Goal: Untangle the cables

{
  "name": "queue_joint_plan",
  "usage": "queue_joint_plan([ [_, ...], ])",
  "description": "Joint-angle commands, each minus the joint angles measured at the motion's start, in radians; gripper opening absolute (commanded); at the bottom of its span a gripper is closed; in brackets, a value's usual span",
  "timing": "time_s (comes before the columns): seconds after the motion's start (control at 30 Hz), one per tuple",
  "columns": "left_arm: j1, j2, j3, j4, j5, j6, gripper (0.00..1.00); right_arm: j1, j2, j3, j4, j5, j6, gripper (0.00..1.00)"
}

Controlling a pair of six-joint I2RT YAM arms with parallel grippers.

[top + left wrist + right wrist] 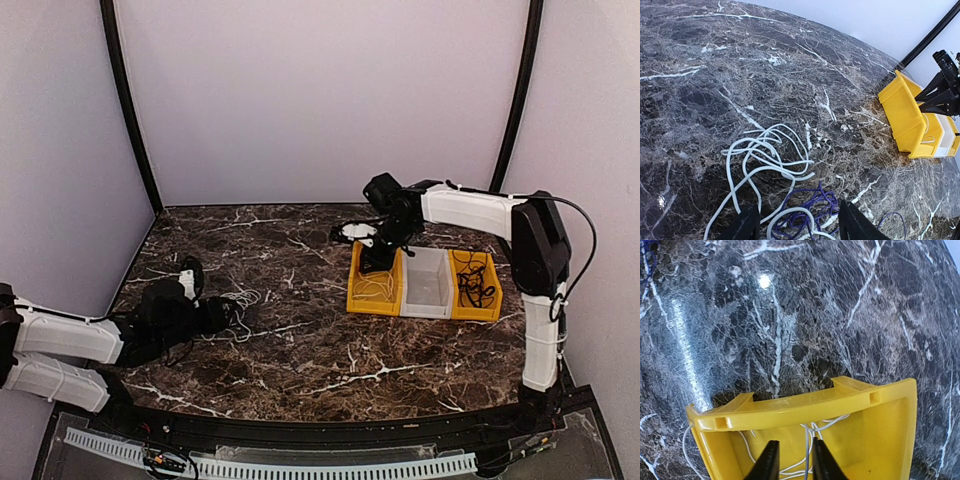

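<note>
The loose tangle (771, 169) lies on the table just ahead of the left claw (800, 231). It is made of thick white cords in open loops crossed by a thinner purple cord (812, 205) nearer the fingers. These look light and limp, with smooth round plastic jackets that would likely slide through a weak pinch, so pulling one loop will probably drag the whole bunch along. The best hold seems to be a single white loop at the outer edge, where no other strand crosses it, rather than the knotted middle. The left claw stands wide, holding nothing, with a finger to either side of the near end of the bunch. A similarly thick white cord (807, 442) lies curled on the floor of the yellow bin (805, 407). It is thread-thin, easy to miss and likely to snag on the rim. The right claw (795, 465) hangs over that bin with only a narrow gap between its fingers. The strand runs through the gap, far thinner than it, so it does not look pinched. Beside that bin sit a white bin (430, 290) and another yellow one holding black cords (478, 285). All three are hard, glossy plastic with straight walls. The table (790, 60) is dark polished marble veined in white, which makes the pale cords harder to pick out.
</note>
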Motion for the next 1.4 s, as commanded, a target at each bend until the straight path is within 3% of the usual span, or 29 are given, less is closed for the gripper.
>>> queue_joint_plan([
  [0.0, -0.003, -0.078, 0.035, -0.084, -0.055, 0.059, 0.57, -0.003, -0.117, 0.014, 0.026, -0.082, 0.013, 0.33],
  [0.2, -0.001, -0.121, 0.075, -0.178, -0.107, 0.093, 0.60, 0.015, -0.137, 0.103, -0.027, -0.166, 0.013, 0.41],
  [0.6, 0.042, -0.025, 0.205, -0.410, -0.027, -0.029, 0.70, 0.196, 0.085, 0.270, 0.115, -0.267, 0.059, 0.36],
  [0.87, 0.146, 0.082, 0.253, -0.467, 0.143, -0.134, 0.54, 0.270, 0.205, 0.332, 0.205, -0.347, 0.160, 0.34],
  [1.17, 0.189, 0.137, 0.290, -0.504, 0.161, -0.140, 0.44, 0.327, 0.205, 0.229, 0.265, -0.360, 0.183, 0.38],
  [1.37, 0.193, 0.154, 0.295, -0.492, 0.169, -0.124, 0.28, 0.329, 0.181, 0.197, 0.297, -0.370, 0.213, 0.38],
])
